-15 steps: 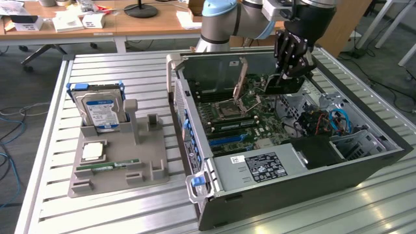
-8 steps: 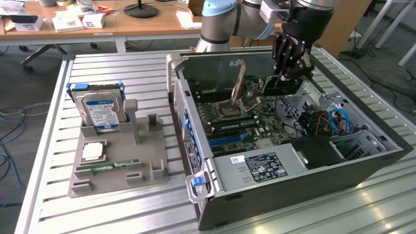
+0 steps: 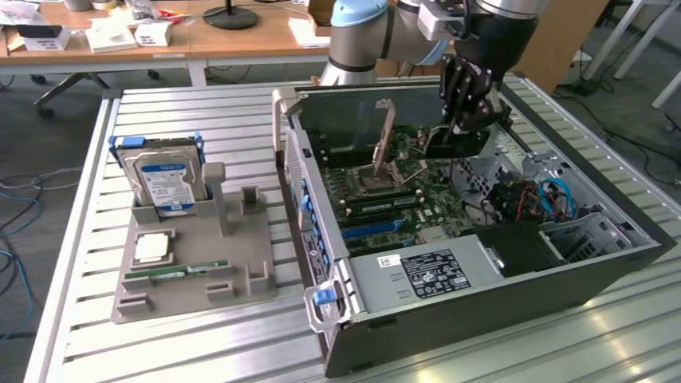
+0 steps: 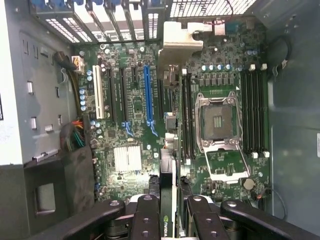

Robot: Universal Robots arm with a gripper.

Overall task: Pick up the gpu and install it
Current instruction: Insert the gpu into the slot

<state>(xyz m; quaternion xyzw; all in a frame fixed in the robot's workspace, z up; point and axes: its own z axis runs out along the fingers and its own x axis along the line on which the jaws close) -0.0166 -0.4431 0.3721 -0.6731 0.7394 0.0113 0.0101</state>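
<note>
1. The gripper [image 4: 167, 212] hangs inside the open computer case [image 3: 511, 295], and its black fingers [image 4: 147, 217] are narrowed onto the gpu [image 4: 169, 175], one on each flat face.
2. In the wrist view the gpu is seen edge-on as a thin strip running away from the fingers over the motherboard [image 4: 135, 125].
3. In the exterior view the gripper [image 3: 468, 120] holds the dark gpu [image 3: 455, 145] above the board, near the back wall of the case. I cannot tell whether its lower edge touches the board.
4. Under the card, the long blue expansion slot [image 4: 147, 97] lies just beside its line. The open CPU socket [image 4: 218, 120] is on the other side.
5. The power supply [image 3: 426, 271] sits at the case's near left corner in the exterior view.
6. Toward the exterior view's left, a grey fixture tray [image 3: 250, 283] on the slatted table [image 3: 159, 351] carries a hard drive [image 3: 165, 183] standing upright and a RAM stick [image 3: 175, 273] standing on its long edge.
7. A wooden desk [image 3: 213, 40] stands beyond the table.
</note>
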